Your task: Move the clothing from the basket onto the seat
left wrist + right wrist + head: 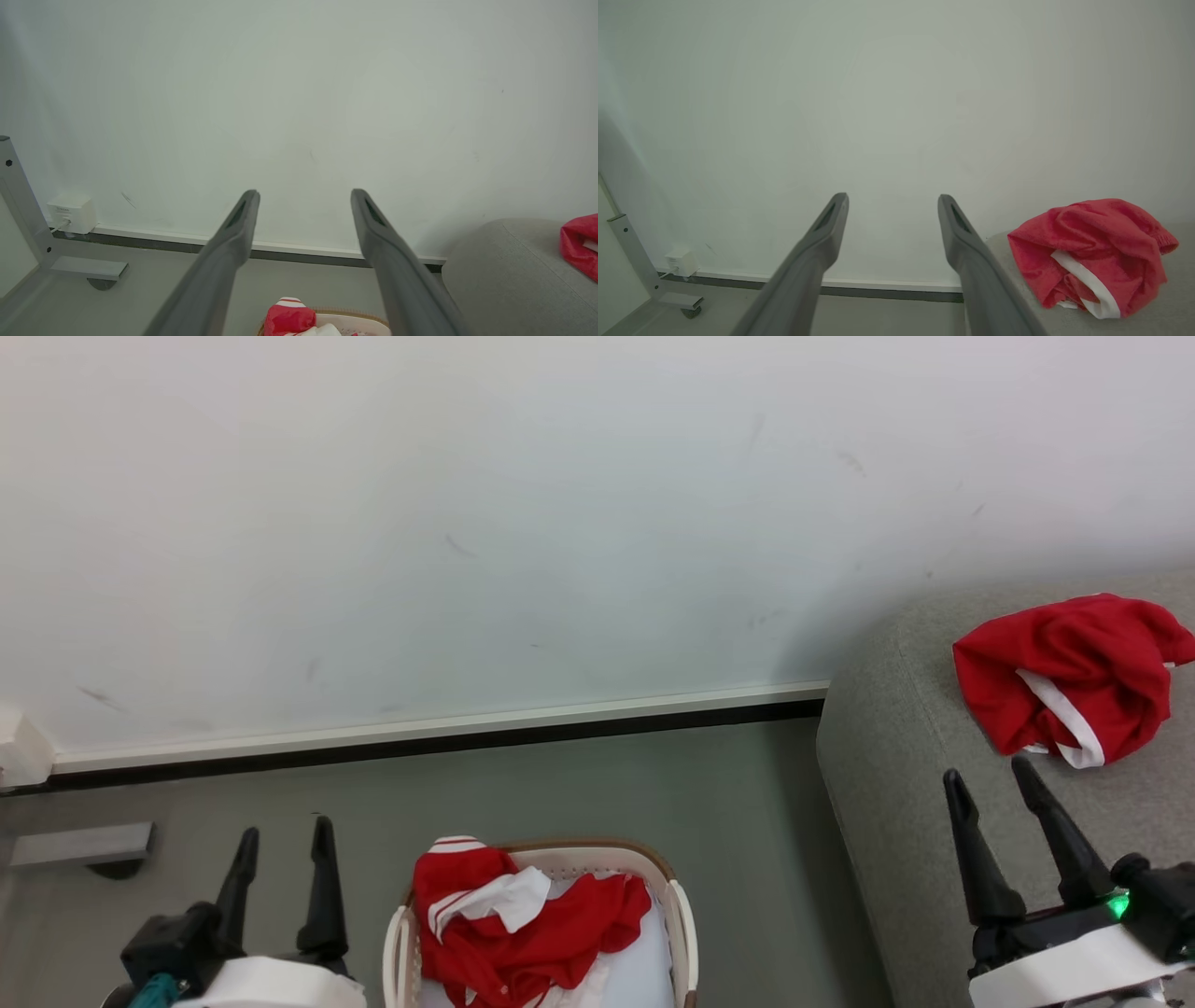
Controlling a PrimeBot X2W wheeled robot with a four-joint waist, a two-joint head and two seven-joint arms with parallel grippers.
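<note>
Red clothing with white trim (523,919) lies crumpled in the cream basket (681,915) at the bottom centre of the head view; its top edge (289,317) peeks in the left wrist view. A second red garment (1074,677) rests bunched on the grey seat (896,747) at the right, also seen as a red heap (1087,252) in the right wrist view. My left gripper (285,840) stands open left of the basket, holding nothing. My right gripper (990,775) is open over the seat, just short of the red garment, with empty fingers.
A pale wall (560,523) with a white skirting board (439,723) runs behind everything. A grey metal frame foot with a caster (84,847) stands at the left, near a small white box (70,212) on the wall. Grey floor (653,784) lies between basket and wall.
</note>
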